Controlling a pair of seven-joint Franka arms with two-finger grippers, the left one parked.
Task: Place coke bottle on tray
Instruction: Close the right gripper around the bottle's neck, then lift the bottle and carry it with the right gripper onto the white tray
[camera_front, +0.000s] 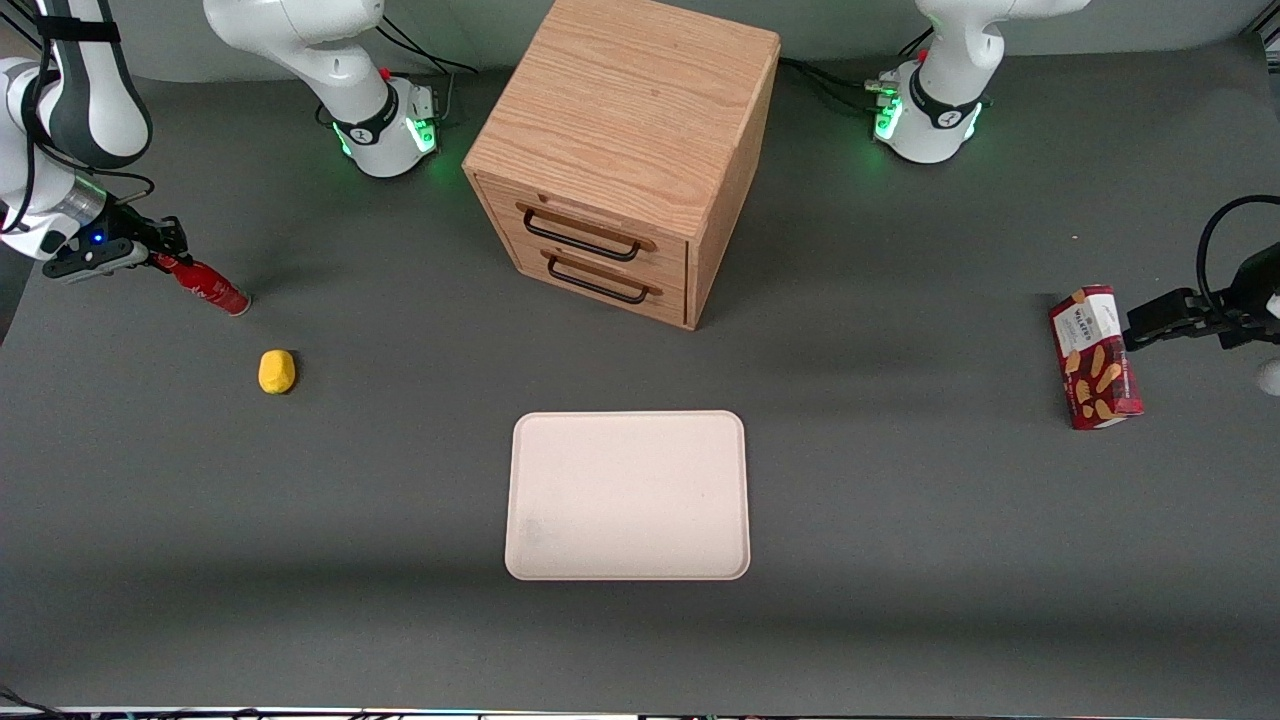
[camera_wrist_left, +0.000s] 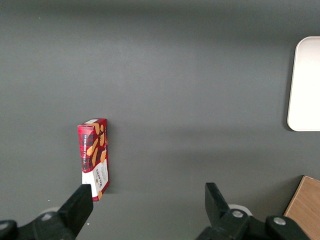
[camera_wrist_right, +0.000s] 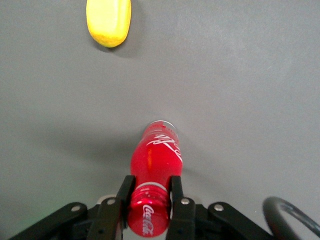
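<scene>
Gripping the coke bottle (camera_front: 205, 284) at its cap end, my claw (camera_front: 160, 256) sits at the working arm's end of the desk (camera_front: 900, 560), both fingers (camera_wrist_right: 181, 210) pressed against the neck. The bottle is tilted, base pointing down toward the desk. A yellow lump (camera_front: 277, 371) lies near it, closer to the front camera. The tray (camera_front: 628, 495) rests mid-desk, nearer the camera than the wooden cabinet (camera_front: 625, 150). A red snack box (camera_front: 1095, 357) lies toward the parked arm's end.

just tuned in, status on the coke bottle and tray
Hand shut on coke bottle at its neck, at the working arm's end. Tray bare, nearer the front camera. Yellow object beside the route, not blocking.
</scene>
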